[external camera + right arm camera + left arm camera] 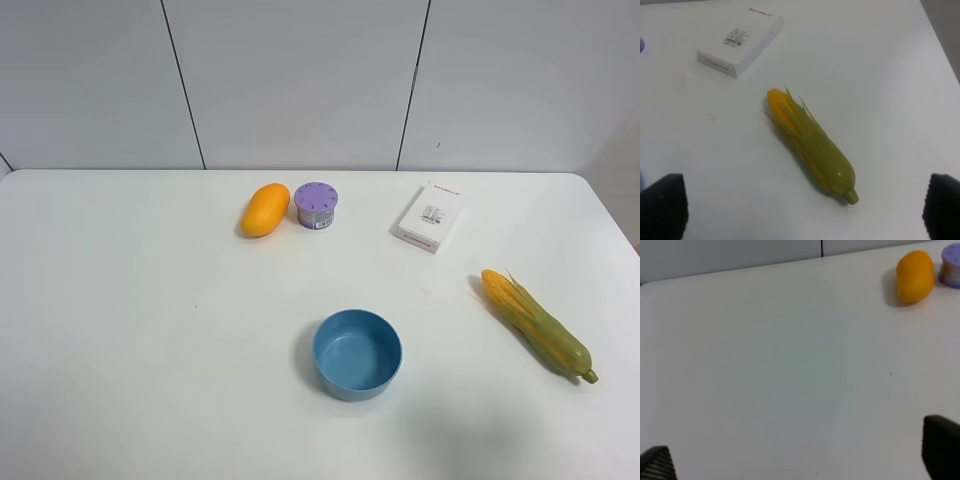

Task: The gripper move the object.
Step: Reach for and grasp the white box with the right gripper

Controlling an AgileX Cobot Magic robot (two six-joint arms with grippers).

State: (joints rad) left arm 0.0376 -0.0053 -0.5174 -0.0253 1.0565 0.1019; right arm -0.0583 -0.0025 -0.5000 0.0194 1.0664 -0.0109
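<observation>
A white surface (150, 350) runs back to a pale panelled wall (300, 80) with dark seams. On it, from the left, lie a mango (265, 209) and a purple container (316, 204) side by side at the far middle, a blue bowl (355, 385) nearer, the white carton (429, 215) flat at the far right of centre, and a corn cob (535, 325) near the right edge. Each claw is cut off to two black fingertips: the left claw (799, 455) spreads them wide over bare surface, holding nothing, and the right claw (801, 207) likewise, well apart from the carton, whose grey print is too small to read.
</observation>
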